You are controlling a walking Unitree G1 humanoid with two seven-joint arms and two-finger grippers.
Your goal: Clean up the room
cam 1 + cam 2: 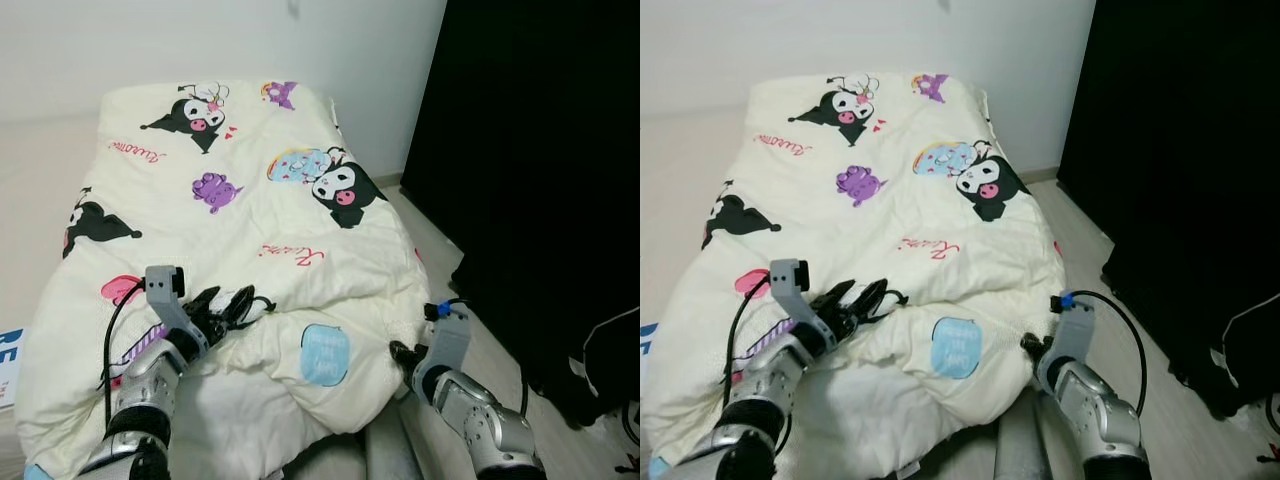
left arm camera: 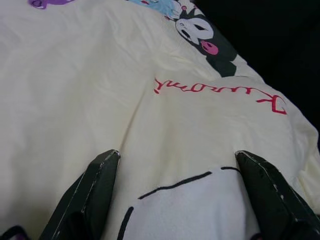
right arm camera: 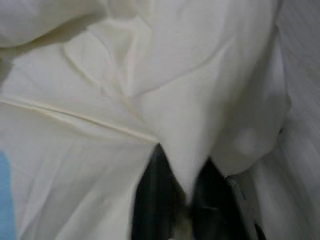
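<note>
**Operator:** Left hand (image 1: pixel 232 305) status; position relative to the quilt?

**Technician:** Left hand rests on the top surface of the quilt (image 1: pixel 250 215), near its foot end and toward the robot's left side; fingers (image 2: pixel 97 192) spread wide apart in the left wrist view, both tips pressed on the cream fabric, a raised fold of quilt lying between them; nothing is pinched. A black cable (image 1: pixel 108 350) loops from the wrist camera down along the silver arm.

**Operator:** Right hand?

**Technician:** Right hand (image 1: pixel 402 357) sits at the quilt's foot-end corner on the robot's right, against the hanging edge; in the right wrist view the two fingers (image 3: pixel 155 195) stand close together with a fold of cream fabric drawn down between them; the hand is closed on the quilt.

**Operator:** Quilt location and condition?

**Technician:** Quilt covers the bed (image 1: pixel 345 450) from the white wall (image 1: pixel 120 45) at its head down to the foot; cream ground with black cartoon characters, a purple figure, red script lettering and a pale blue patch (image 1: pixel 325 352) near the foot edge; surface is creased and bunched between the two hands. A black curtain (image 1: pixel 540 150) hangs on the quilt's right side, well apart from it; pale floor (image 1: pixel 500 345) runs between curtain and quilt.
</note>
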